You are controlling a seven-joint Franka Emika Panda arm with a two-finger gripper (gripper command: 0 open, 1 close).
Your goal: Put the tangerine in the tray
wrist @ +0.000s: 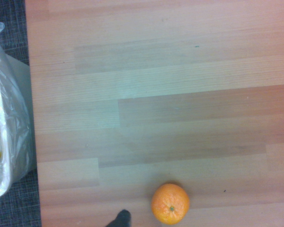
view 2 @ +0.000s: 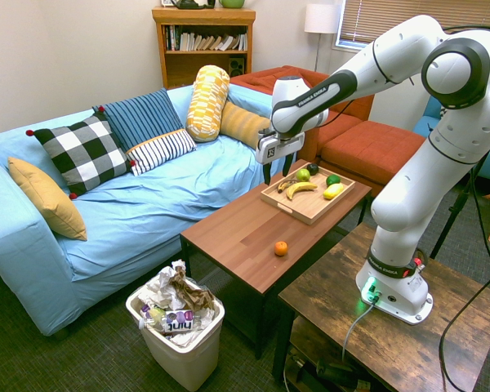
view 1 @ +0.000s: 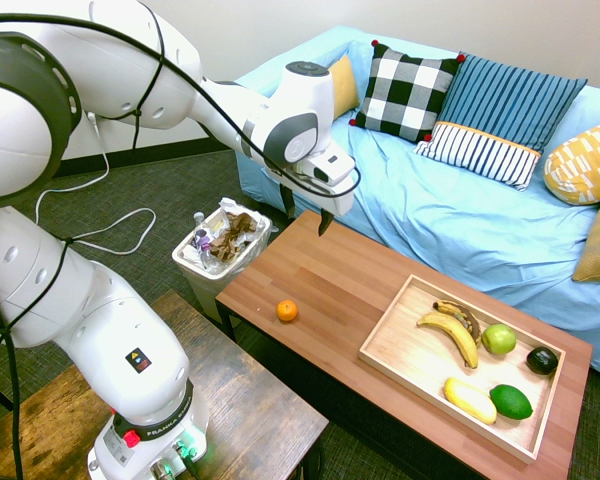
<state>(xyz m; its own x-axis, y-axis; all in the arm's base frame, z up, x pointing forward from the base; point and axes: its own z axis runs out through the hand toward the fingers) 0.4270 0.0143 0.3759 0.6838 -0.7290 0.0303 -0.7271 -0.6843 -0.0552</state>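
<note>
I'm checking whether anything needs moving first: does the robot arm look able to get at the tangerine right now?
Probably yes. The gripper is open and empty, and the tangerine sits on the coffee table, outside the tray, with nothing over or against it.

The robot is a glossy white Franka arm (view 2: pixel 402 175) with rounded segments, dark grey round joint caps and white lettering on dark bands along its forearm and base. A black cable (view 1: pixel 212 95) is strapped along it with thin black ties. Near the base sit a small black warning label (view 1: pixel 138 360), a red button (view 1: pixel 131 439) and green lights (view 1: pixel 189 443).
</note>
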